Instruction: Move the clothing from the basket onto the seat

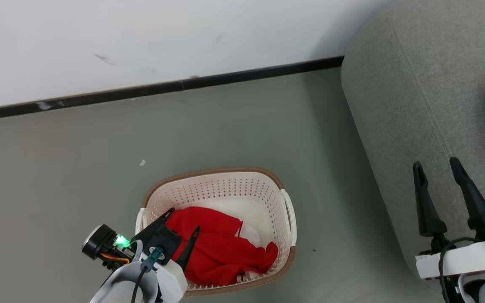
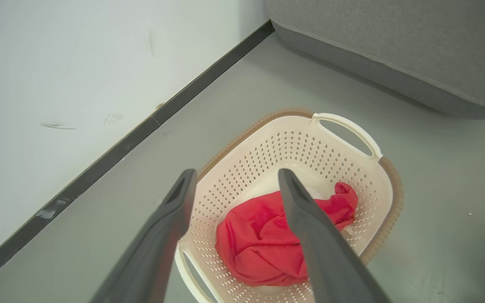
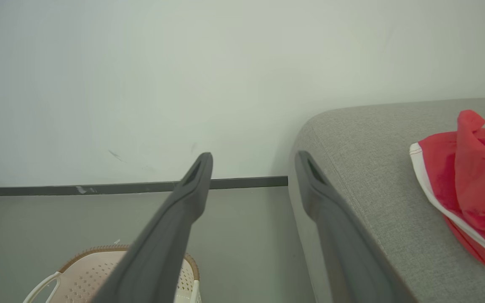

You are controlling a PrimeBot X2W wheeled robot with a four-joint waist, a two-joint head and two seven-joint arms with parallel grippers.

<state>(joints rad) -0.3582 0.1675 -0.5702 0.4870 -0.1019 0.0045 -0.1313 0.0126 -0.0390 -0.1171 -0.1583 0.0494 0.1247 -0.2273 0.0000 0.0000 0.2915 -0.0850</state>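
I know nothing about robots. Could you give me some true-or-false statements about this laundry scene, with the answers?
A red garment lies in the basket. True.
The left gripper grips that garment. False: it is open above the basket, gripping nothing.
The sofa is bare. False: a white-trimmed red garment lies on it.
The right gripper is open. True.

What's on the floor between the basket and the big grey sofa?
Nothing much. In the head view, just bare grey floor lies between the basket and the sofa, with one tiny dark speck.
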